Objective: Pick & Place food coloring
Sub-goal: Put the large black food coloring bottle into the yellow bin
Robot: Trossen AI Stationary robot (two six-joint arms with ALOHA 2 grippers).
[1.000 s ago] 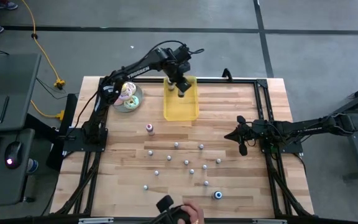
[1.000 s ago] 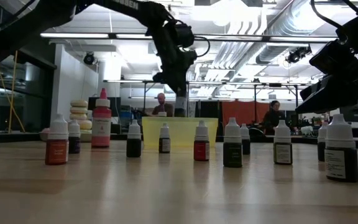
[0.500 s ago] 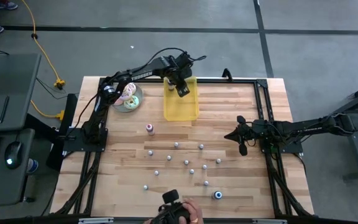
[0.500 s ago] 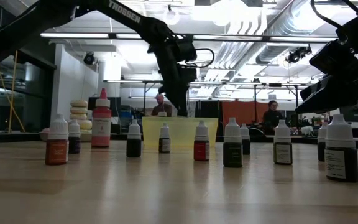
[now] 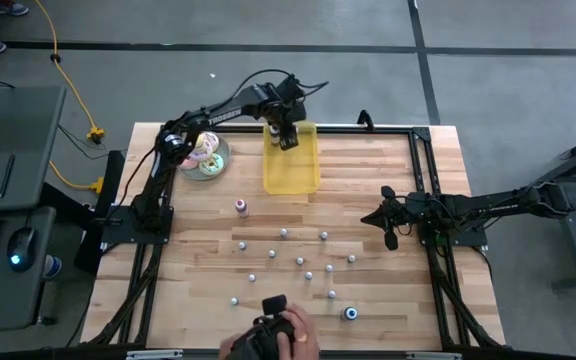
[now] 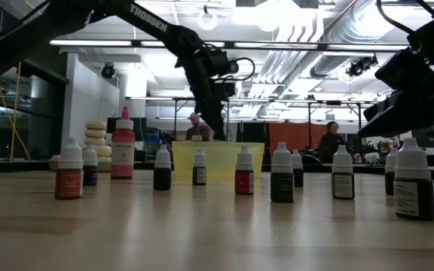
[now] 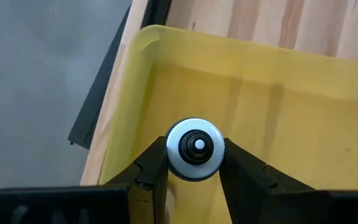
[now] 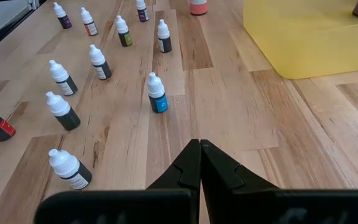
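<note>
**Bottle held over tray**

Table (image 5: 368,300), yellow tray (image 5: 291,172) at its far edge. Left gripper (image 7: 194,163) clamps a white-capped bottle (image 7: 195,148) between its fingers, tray floor below them. Right gripper (image 8: 199,163) pinched empty, loose bottles (image 8: 157,94) standing ahead of its tips

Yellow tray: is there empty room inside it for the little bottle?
Yes. The yellow tray looks bare inside but for one bottle, and the left gripper holds another near its far corner. Wood between the tray and the right gripper is free too. The bottles crowd the table's near middle.
</note>
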